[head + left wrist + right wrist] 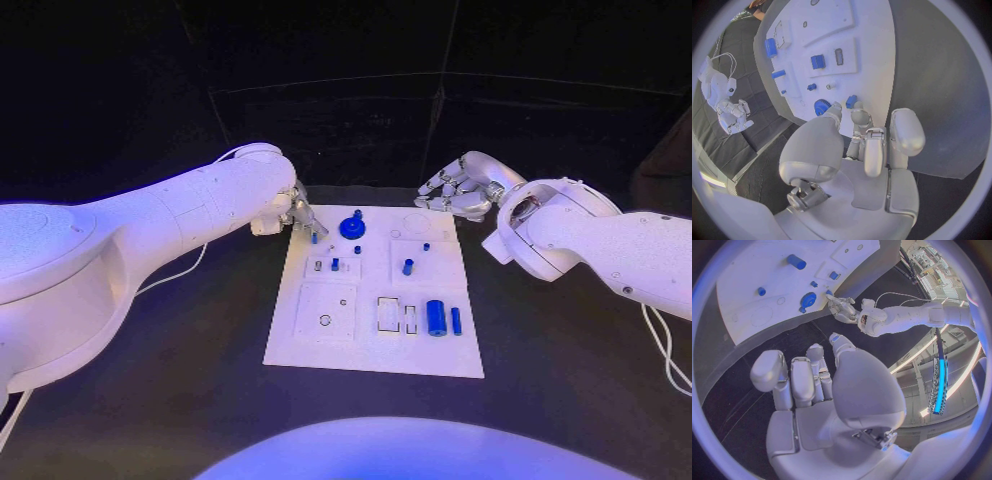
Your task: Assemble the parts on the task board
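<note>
Silver many-fingered left hand [861, 150], fingers reaching to the far edge of the flat white task board [873, 60]. A small blue peg [851, 101] sits at its fingertips [859, 116], a round blue toothed gear [822, 106] beside them.

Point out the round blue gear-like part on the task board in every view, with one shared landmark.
Head view: blue gear part stands at the task board's far end, near the left hand.
Left wrist view: gear just beyond the fingertips.
Right wrist view: gear near the board's edge.
Shared landmark: the left hand beside it.

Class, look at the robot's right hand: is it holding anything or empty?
Empty. The right hand hovers beside the white board, its fingers loosely apart around nothing.
</note>
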